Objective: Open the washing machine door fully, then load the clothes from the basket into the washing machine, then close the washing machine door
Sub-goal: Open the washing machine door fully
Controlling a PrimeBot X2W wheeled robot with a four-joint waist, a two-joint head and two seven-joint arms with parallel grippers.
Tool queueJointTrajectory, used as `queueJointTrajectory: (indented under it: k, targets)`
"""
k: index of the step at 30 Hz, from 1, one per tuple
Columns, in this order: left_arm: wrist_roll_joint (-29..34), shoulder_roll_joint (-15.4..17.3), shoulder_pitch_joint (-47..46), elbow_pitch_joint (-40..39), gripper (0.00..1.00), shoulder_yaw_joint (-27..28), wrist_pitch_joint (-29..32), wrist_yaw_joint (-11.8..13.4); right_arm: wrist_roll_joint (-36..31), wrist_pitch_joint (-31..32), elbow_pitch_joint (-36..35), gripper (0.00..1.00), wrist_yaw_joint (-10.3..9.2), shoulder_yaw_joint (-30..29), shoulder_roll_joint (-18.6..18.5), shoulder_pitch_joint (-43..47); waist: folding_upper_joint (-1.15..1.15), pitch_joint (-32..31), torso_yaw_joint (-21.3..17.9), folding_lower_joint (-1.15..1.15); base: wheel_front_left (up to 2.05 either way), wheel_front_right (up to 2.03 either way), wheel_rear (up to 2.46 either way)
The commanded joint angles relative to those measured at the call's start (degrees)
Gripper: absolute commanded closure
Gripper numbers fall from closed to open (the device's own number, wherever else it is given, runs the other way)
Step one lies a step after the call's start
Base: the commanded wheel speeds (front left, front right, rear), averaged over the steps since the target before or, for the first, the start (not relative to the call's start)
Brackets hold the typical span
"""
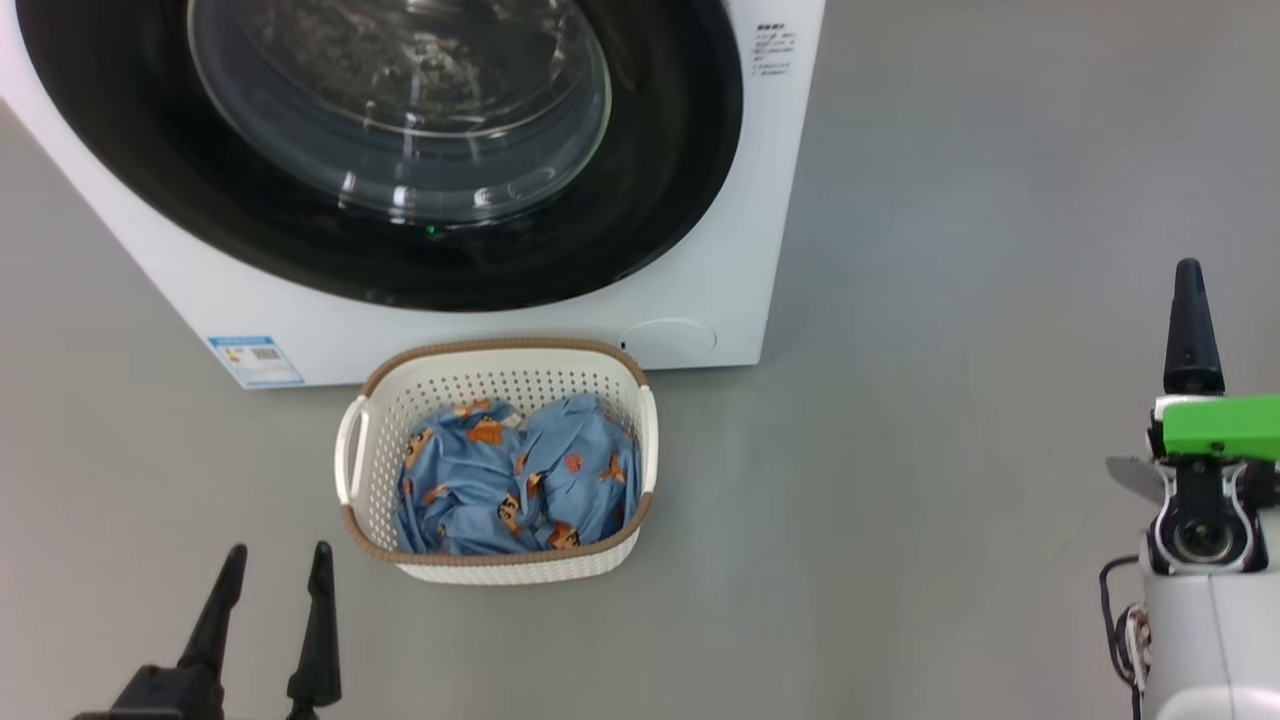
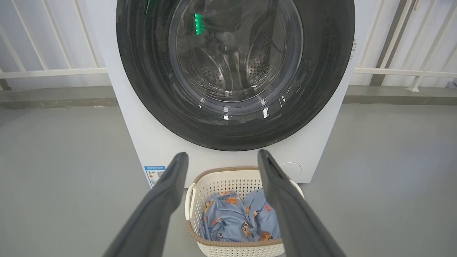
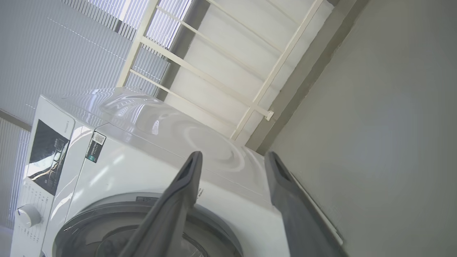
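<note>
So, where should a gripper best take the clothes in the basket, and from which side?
From above, through the open top: the walls of the basket rise around the clothes on every side. Pinch a raised crease near the middle of the heap, where the crumpled fabric stands up in folds; the flatter parts probably give less to pinch.

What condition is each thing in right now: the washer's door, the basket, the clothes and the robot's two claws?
washing machine door: shut.
basket: upright, loaded.
clothes: crumpled inside the basket.
left gripper: open, empty.
right gripper: open, empty.
</note>
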Motion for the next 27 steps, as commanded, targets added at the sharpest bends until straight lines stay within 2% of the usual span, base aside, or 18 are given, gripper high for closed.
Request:
queueJointTrajectory:
  k: [1, 10, 16, 22, 27]
  targets:
    - [0.24, 0.72, -2.16, -1.45, 0.0, 1.53, -0.54, -0.17, 0.79, 1.41, -0.66, 1.0, -0.06, 0.9, -0.31, -2.8, 0.0, 1.22, 0.91, 0.0, 0.0, 0.0, 0.0]
    - [-0.28, 0.7, -3.76, -1.41, 0.0, -0.05, -0.54, -0.17, 6.68, 15.24, 4.57, 1.0, -0.06, -0.66, -2.38, -10.82, 0.0, 4.19, 2.7, 0.0, 0.0, 0.0, 0.0]
    - [-0.63, 0.69, -5.34, -1.34, 0.0, -1.51, -0.54, -0.17, 6.37, 24.3, 6.96, 1.0, -0.06, -0.46, -4.84, -16.75, 0.0, 6.56, 3.86, 0.0, 0.0, 0.0, 0.0]
    - [-1.49, 0.69, -7.21, -1.64, 0.0, -3.52, -0.54, -0.08, 6.84, 33.23, 11.2, 1.0, -0.06, -2.4, -5.26, -24.68, 0.0, 9.35, 5.3, 0.0, 0.0, 0.0, 0.0]
    - [-2.42, 0.69, -8.91, -1.89, 0.0, -5.35, -0.54, 0.2, 6.27, 37.29, 14.03, 1.0, -0.06, -4.69, -4.92, -30.83, 0.0, 11.75, 6.9, 0.0, 0.0, 0.0, 0.0]
